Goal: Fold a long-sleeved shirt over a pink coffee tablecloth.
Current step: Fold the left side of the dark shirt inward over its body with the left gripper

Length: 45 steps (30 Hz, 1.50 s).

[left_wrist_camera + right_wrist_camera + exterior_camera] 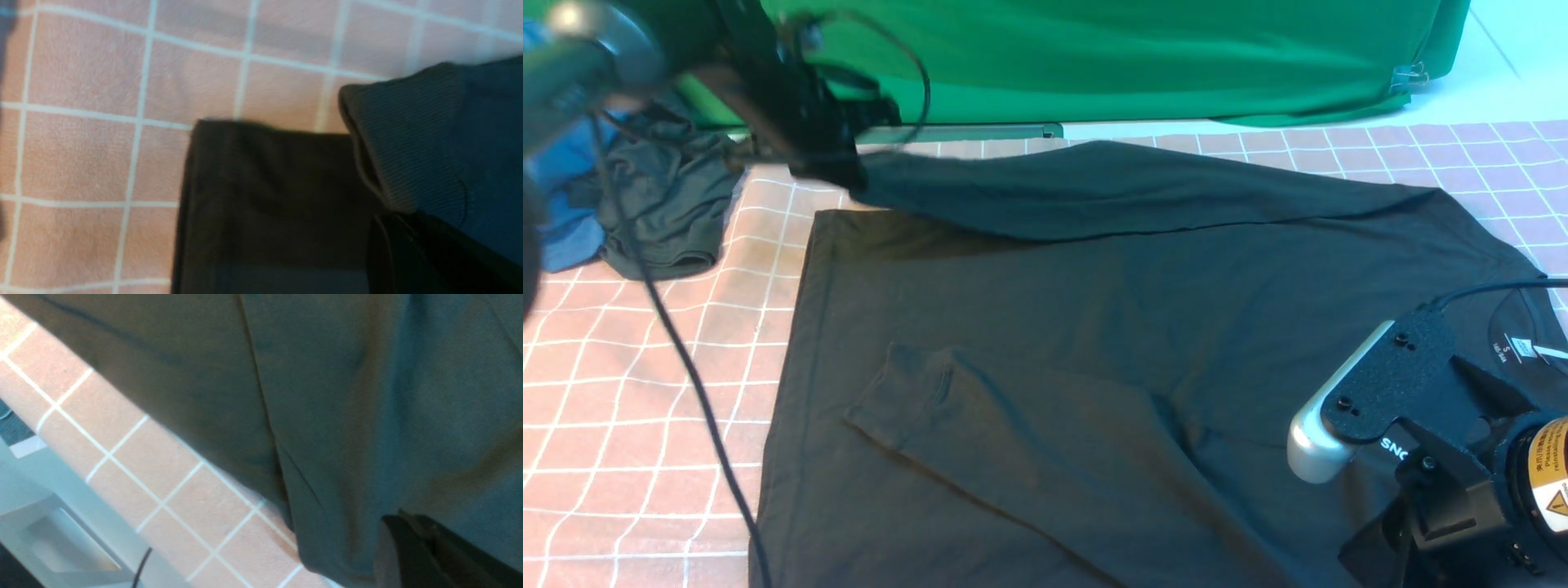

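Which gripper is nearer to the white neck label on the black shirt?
Right. The right gripper sits close by the neck label; the left gripper is across the shirt, holding its sleeve cuff.

The front view sits low at six o'clock, facing twelve o'clock across the pink coffee tablecloth (pixel 645 367) toward the green backdrop (pixel 1135 57). Both wrist views look down from close range (weave shows) on the long-sleeved shirt (pixel 1054 367): the left shares its ten o'clock corner with the front view, the right its five o'clock edge.
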Tool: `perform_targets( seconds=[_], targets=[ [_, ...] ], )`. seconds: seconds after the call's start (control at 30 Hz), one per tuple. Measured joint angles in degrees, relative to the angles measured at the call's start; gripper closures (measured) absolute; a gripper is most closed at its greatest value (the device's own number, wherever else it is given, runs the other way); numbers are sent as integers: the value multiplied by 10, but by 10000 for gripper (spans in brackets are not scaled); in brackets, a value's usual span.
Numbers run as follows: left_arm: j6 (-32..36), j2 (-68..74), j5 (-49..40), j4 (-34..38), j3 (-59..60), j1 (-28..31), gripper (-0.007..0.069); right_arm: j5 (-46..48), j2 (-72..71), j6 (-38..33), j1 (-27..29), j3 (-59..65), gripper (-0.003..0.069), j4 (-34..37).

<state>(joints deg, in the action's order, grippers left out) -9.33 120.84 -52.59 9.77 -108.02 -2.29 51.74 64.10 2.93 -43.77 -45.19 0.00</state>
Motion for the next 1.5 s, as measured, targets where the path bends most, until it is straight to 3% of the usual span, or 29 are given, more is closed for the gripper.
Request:
perform_targets(
  seconds=[0.13,0.33,0.47,0.7,0.93,1.5],
  targets=[
    [2,-39,-35,3,-1,0,594,0,0,26,0,0,621,-52],
    [3,-71,-138,7,-1,-11,594,28,0,152,1,0,621,-231],
    [3,-90,-166,11,3,-18,594,39,0,179,39,0,622,-274],
    [-16,-169,-169,5,84,-44,594,10,0,144,167,0,622,-262],
    [-38,-241,-157,2,216,-51,594,-25,0,51,281,0,622,-185],
    [-70,-273,-118,17,372,-57,594,-46,0,22,297,0,622,-147]
  ],
)
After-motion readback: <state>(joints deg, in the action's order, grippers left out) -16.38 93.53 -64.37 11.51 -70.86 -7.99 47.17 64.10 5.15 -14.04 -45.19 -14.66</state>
